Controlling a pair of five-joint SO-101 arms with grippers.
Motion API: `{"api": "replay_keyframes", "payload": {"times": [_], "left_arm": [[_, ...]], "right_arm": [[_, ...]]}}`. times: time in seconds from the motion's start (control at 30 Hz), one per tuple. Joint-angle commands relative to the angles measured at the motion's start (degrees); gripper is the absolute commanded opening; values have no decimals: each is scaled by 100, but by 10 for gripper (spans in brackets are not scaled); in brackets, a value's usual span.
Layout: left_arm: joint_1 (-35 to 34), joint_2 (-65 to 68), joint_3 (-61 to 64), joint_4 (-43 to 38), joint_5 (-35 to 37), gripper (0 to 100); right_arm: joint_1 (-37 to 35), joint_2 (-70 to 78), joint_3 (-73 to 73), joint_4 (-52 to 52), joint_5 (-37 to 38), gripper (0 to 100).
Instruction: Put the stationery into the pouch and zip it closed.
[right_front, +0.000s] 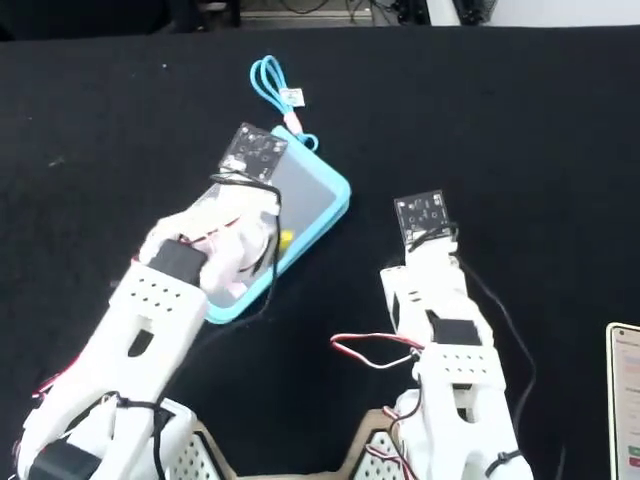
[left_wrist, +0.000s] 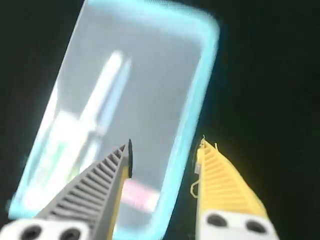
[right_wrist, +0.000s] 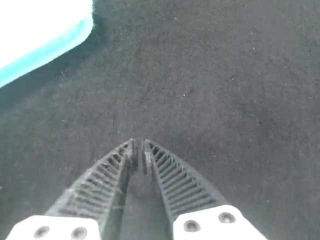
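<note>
the left gripper (left_wrist: 165, 150) hangs over the pouch (left_wrist: 199, 95) with fingers spread, its blue edge running between them, likely lined up to work the zip; the stationery (left_wrist: 102, 95) lies inside, just past the dark fingertip. the right gripper (right_wrist: 139, 152), fingers almost pressed together and holding nothing, sits over bare table (right_wrist: 225, 75), the pouch well beyond its tips, seemingly parked out of the way

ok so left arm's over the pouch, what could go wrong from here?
1. The left gripper is open above the blue edge of the pouch; closing here would pinch only air, not a zip pull, which I can't make out.
2. The right gripper is shut over bare cloth, apart from the pouch; unbraced, the pouch may well slide when tugged.
</note>
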Motion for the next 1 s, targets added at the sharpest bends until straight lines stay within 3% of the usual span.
{"api": "replay_keyframes", "payload": {"times": [0.0, 0.23, 0.37, 0.6, 0.97], "left_arm": [[-585, -114, -400, 1081, 79, 210], [-1402, -1073, 268, 1538, 88, 23], [-1701, -1820, 1218, 1521, 70, 67], [-2360, -3622, 2360, 1521, 62, 66], [-2448, -7077, 4558, 1574, 53, 66]], "right_arm": [[70, -84, -48, -132, 53, 11], [-35, -84, -48, -132, 26, 11], [-492, -84, 40, -79, 9, 11], [-519, -84, 365, -132, 44, 11], [-519, -75, 462, -88, 9, 11]]}}
